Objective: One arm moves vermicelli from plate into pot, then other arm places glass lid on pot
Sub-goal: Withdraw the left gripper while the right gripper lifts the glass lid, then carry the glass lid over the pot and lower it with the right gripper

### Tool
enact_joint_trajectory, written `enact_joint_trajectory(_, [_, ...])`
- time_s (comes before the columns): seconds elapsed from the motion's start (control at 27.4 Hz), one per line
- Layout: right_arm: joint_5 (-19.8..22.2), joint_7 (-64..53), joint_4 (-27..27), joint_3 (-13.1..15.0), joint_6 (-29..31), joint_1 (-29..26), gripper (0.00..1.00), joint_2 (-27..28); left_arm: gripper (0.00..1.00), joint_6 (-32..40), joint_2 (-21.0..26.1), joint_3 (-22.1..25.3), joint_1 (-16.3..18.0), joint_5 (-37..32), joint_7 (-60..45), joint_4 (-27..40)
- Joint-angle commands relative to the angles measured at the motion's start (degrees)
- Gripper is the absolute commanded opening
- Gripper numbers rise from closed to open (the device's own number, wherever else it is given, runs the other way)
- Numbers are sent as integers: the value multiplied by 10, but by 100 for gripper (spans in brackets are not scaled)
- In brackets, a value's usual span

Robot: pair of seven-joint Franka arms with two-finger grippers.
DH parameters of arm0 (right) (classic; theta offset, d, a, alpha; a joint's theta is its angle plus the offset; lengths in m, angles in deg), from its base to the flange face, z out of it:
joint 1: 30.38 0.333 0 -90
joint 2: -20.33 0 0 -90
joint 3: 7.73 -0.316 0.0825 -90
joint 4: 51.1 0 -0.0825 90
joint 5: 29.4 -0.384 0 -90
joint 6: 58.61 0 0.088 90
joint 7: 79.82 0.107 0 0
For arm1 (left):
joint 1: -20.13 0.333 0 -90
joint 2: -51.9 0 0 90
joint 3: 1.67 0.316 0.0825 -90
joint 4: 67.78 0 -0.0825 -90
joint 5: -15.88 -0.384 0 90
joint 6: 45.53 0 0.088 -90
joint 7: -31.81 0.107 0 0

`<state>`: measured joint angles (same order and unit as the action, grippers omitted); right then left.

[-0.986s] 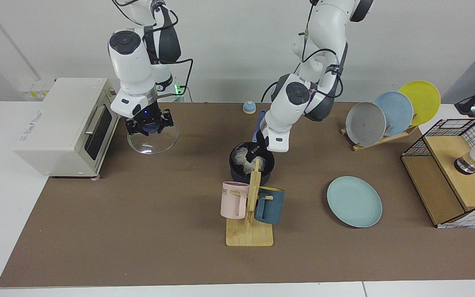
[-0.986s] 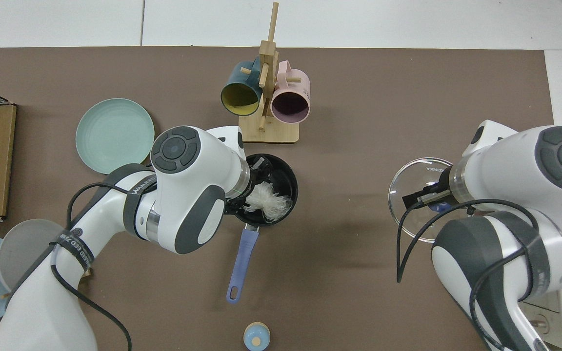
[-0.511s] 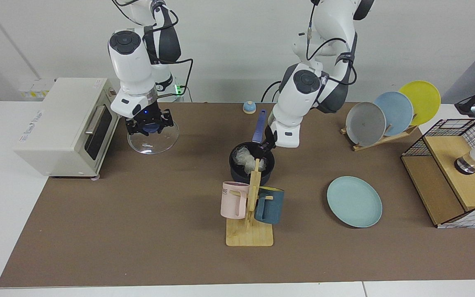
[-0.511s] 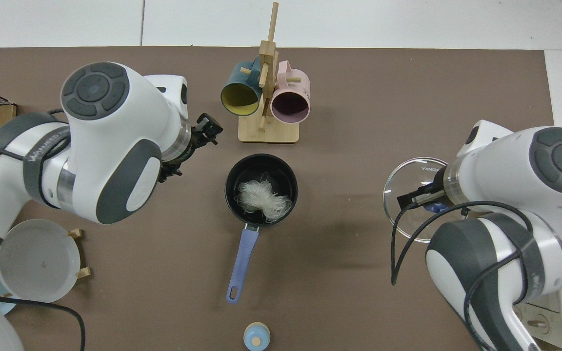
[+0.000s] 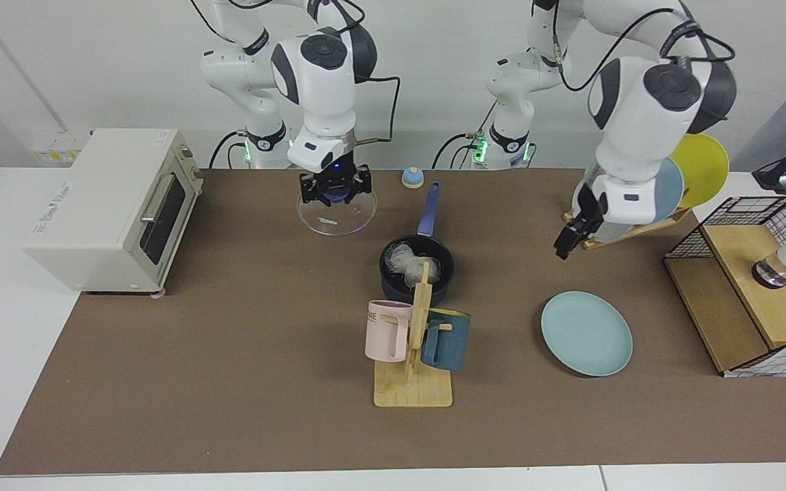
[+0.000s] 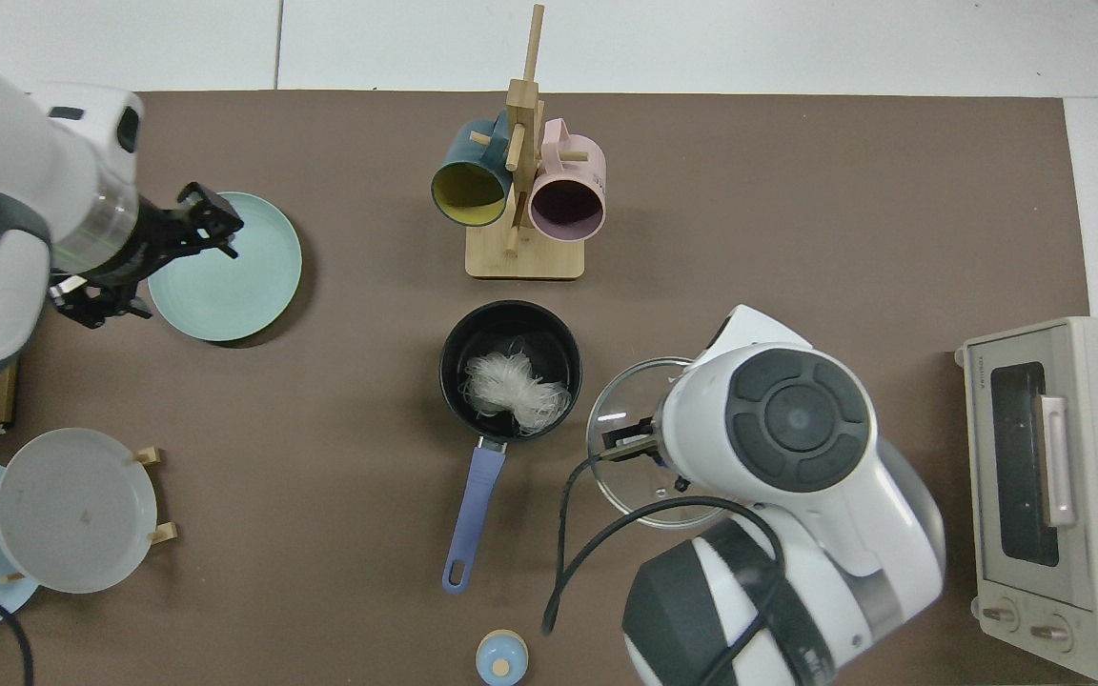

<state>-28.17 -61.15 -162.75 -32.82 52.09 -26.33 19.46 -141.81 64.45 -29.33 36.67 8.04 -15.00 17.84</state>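
Observation:
The vermicelli lies as a white clump inside the black pot, whose blue handle points toward the arms' bases. The pale teal plate lies bare on the mat. My right gripper is shut on the blue knob of the glass lid and holds it in the air, just beside the pot on the toaster side. Raised over the mat between the plate and the plate rack, my left gripper is open and holds nothing.
A wooden mug rack with a pink and a dark blue mug stands right in front of the pot. A toaster oven is at one end; a rack of grey, blue and yellow plates and a wire-and-wood box are at the other.
The left arm lifted out of the pot, leaving the vermicelli inside, and swung away toward the plate rack. The right arm carried the glass lid from beside the toaster to next to the pot.

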Motion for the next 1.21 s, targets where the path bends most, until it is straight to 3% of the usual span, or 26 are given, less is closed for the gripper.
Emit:
enact_joint_trajectory(0.0, [20,80,46,-47,0,-5,0,46,100,37,-42,-2,37,12,63,1])
enact_joint_trajectory(0.18, [54,167,63,-99,2,-4,0,93,100,57,-46,-3,50,17,86,3])
enact_joint_trajectory(0.33, [111,238,107,-120,4,4,0,157,100,86,-48,2,53,18,152,3])
enact_joint_trajectory(0.44, [123,254,137,-133,3,5,0,191,100,94,-59,7,83,28,214,4])
enact_joint_trajectory(0.51, [123,254,155,-134,2,5,0,204,100,97,-61,30,91,46,248,4])
enact_joint_trajectory(0.58, [124,255,168,-134,3,6,0,220,100,97,-65,81,78,55,289,4])
enact_joint_trajectory(0.69, [138,262,180,-134,7,11,0,242,100,97,-79,179,17,72,348,7])
enact_joint_trajectory(0.88, [151,262,181,-134,28,12,0,258,100,64,-94,360,-140,110,371,24])
enact_joint_trajectory(0.99, [164,269,187,-134,43,15,0,278,100,34,-92,384,-189,105,370,24])
enact_joint_trajectory(1.17, [202,284,223,-134,33,22,0,315,100,-26,-88,374,-196,92,371,25])
